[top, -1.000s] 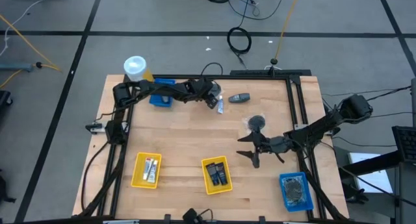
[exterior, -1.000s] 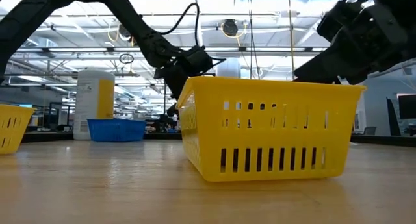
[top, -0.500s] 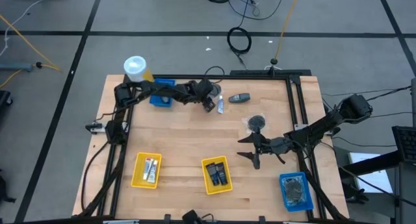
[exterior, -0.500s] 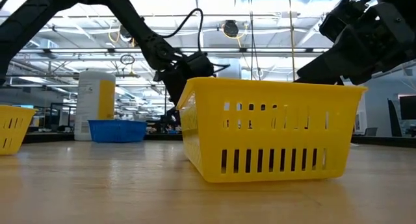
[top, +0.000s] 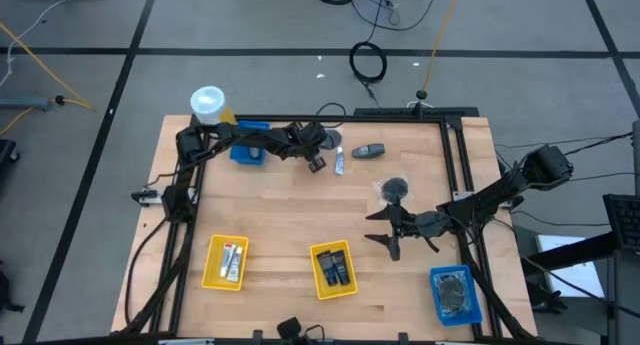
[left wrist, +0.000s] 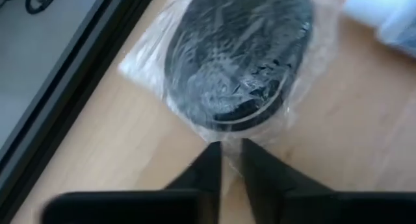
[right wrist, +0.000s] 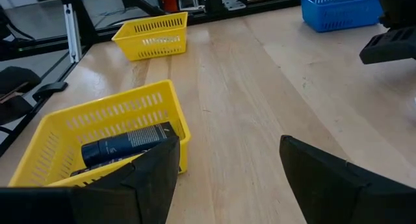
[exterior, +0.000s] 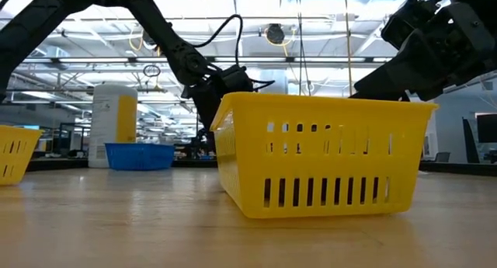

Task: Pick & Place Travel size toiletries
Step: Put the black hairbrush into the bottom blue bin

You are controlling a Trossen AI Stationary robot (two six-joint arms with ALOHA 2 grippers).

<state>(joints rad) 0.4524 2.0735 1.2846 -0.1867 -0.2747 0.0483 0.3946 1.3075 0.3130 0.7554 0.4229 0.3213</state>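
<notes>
Packet (left wrist: pixel 237 52), roundish and dark inside clear wrap, is lying flat on the wooden table (top: pixel 270 210), far back from the middle yellow tray (top: pixel 332 268) and a little toward the left arm's side of it. The left gripper (left wrist: pixel 231 162) is closing its two fingers (left wrist: pixel 207 169) almost together on the edge of the clear wrap, so it is pinching the packet (the gap between the fingers is very narrow). In the high view that gripper (top: pixel 316 163) is covering part of the packet, so only the packet's dark round edge is showing there.

Also beyond the yellow tray, a thin white tube (top: pixel 339 163) is lying just beside the left gripper, and a small dark bottle (top: pixel 370 150) is lying farther toward the right arm's side. A second wrapped packet (top: pixel 396 188) is sitting nearer the tray, apart from both.

The right gripper (top: pixel 385 230) is hanging just off the tray's right-hand far corner with its fingers spread wide and nothing between them. Its wrist camera is looking into the tray, where a dark bottle (right wrist: pixel 127 146) is lying.
</notes>
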